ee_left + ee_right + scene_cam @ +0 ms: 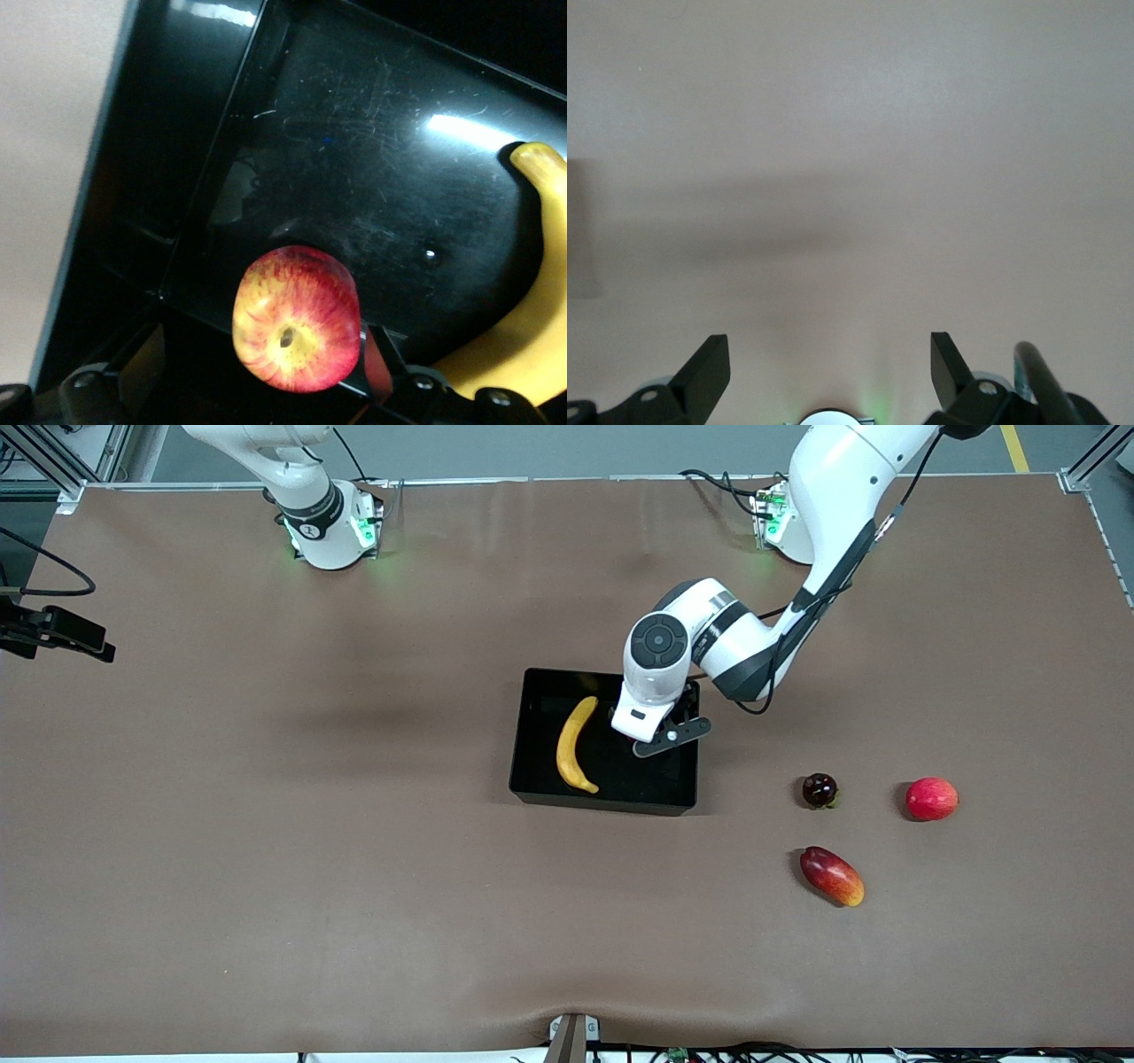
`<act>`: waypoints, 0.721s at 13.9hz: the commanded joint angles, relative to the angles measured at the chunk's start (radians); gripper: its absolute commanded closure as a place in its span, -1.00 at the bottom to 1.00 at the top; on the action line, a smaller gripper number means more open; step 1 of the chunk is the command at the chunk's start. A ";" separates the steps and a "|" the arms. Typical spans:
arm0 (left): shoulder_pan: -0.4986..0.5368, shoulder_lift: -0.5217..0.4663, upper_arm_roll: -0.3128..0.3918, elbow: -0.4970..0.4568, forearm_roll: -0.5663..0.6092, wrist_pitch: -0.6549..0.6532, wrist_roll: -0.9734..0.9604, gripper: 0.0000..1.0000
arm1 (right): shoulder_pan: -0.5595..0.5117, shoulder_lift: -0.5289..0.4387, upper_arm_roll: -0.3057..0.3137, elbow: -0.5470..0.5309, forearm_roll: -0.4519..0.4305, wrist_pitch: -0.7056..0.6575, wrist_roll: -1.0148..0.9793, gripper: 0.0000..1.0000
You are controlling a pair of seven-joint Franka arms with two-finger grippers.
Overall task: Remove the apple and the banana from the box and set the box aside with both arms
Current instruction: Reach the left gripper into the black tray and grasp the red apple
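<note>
Seen from the front, the left arm reaches down into the black box [604, 742] at mid-desk, its left pincer [651, 737] low over the box's end nearer the left arm, beside the banana [574, 746], whose long axis runs toward the camera.

In the left wrist view, the apple [297, 319] sits between the wide-open fingers [376, 354], ungripped.

In the right wrist view, the right pincer [830, 372] waits open and empty above bare desk [850, 133].
</note>
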 commanded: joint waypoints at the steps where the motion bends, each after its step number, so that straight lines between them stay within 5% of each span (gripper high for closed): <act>1: -0.007 0.029 -0.001 0.020 0.045 0.032 -0.038 -1.00 | -0.021 0.009 0.015 0.023 -0.005 -0.010 0.001 -1.00; 9: -0.018 0.069 0.002 0.018 0.060 0.050 -0.055 -1.00 | -0.022 0.009 0.015 0.021 -0.004 -0.010 0.001 -1.00; 10: -0.018 0.071 0.002 0.018 0.060 0.050 -0.055 -0.60 | -0.021 0.009 0.015 0.021 -0.004 -0.010 0.001 -1.00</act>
